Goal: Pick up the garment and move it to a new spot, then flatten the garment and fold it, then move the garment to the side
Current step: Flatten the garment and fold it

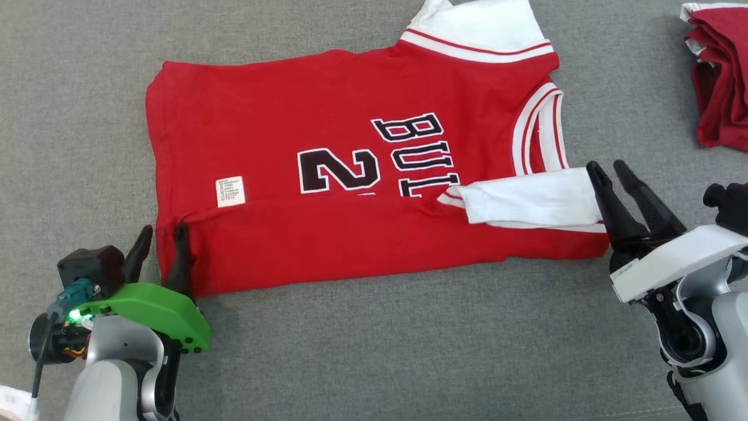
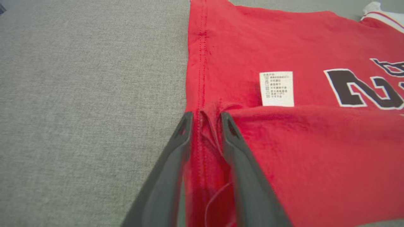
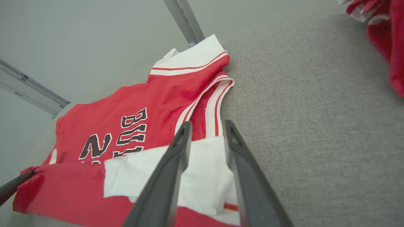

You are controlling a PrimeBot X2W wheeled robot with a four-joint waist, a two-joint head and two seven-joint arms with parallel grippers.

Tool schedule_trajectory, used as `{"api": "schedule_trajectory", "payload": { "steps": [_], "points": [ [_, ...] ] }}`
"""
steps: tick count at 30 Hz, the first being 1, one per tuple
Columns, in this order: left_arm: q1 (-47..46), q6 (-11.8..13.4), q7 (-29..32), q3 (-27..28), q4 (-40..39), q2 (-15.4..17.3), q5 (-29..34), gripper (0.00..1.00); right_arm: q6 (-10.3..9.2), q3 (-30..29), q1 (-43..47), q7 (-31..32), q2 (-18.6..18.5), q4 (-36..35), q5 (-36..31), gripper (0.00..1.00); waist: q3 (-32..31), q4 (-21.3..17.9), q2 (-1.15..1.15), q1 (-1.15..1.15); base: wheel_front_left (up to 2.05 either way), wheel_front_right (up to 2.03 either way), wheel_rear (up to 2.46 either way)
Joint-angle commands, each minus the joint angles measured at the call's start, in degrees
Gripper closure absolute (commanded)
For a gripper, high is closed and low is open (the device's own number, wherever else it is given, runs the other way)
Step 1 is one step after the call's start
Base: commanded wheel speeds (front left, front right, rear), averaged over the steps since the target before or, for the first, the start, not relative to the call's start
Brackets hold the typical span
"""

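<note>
Red cloth lies between the two dark fingers of the left pincer (image 2: 205, 117), which stand partly apart astride the stitched hem (image 2: 202, 63) at the near left corner of the shirt (image 1: 263, 117). One finger is over the cloth and the other over bare grey. They do not look pressed together, so I judge this pincer has no firm hold.

The right pincer (image 1: 606, 166) is also partly open and holds nothing. Its tips sit at the cuff end of the white sleeve (image 1: 526, 202), with the sleeve showing between them in the right wrist view.

The shirt lies spread across the middle of the grey surface (image 1: 374, 362), hem towards the robot's left and collar towards its right. Its near long edge is turned up over the body, and the white sleeve lies on top of that fold. A small white label (image 1: 230, 192) sits just above the folded edge. A pile of clothes (image 1: 721, 76) rests well apart at the far right.

The shirt looks like light, soft knit with no stiffness. It should sag and drag wherever it is not supported, and the woven surface will probably catch it rather than let it slide. Thin single layers would be hard to pinch. The better holds are likely the doubled, stitched parts: the hem corner on the left, and the shoulder or sleeve seam on the right. Lifting both ends together should keep the fold from falling open.
</note>
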Motion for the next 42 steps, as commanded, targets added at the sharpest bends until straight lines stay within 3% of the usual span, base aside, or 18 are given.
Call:
{"api": "schedule_trajectory", "payload": {
  "steps": [1,8,12,16,30,42],
  "points": [
    [-0.9,0.1,-0.9,0.0,0.6,0.0,0.0,0.0,-0.07,0.5,-0.9,-2.4,-0.4,0.4,-1.0,0.0,0.4,0.3,0.0,0.0,0.0,0.0,0.0],
    [0.5,2.1,-12.7,0.1,-0.9,-2.1,2.0,0.0,-0.07,1.8,-0.5,-17.9,-2.1,2.1,-11.5,0.0,-0.7,0.0,0.0,0.0,0.0,0.0,0.0],
    [1.9,3.1,-20.1,-0.2,-1.1,-2.9,3.2,0.0,-0.07,0.2,2.2,-19.9,-0.5,1.5,-17.3,0.0,-2.2,-0.4,0.0,0.0,0.0,0.0,0.0],
    [4.5,3.9,-23.6,-0.5,-0.9,-3.3,4.1,0.0,-0.07,-0.9,6.1,-20.4,1.5,0.0,-20.3,0.0,-4.3,-1.0,0.0,0.0,0.0,0.0,0.0],
    [8.8,3.7,-24.5,-1.6,1.9,-3.5,4.7,0.0,-0.07,-2.1,11.6,-20.4,4.3,-1.9,-22.7,0.0,-6.5,-1.3,0.0,0.0,0.0,0.0,0.0],
    [4.1,1.1,-19.6,-1.0,14.7,-2.9,-0.4,0.0,-0.08,2.1,6.5,-20.3,4.3,9.5,-19.6,0.0,-2.3,-1.0,0.0,0.0,0.0,0.0,0.0]
  ]
}}
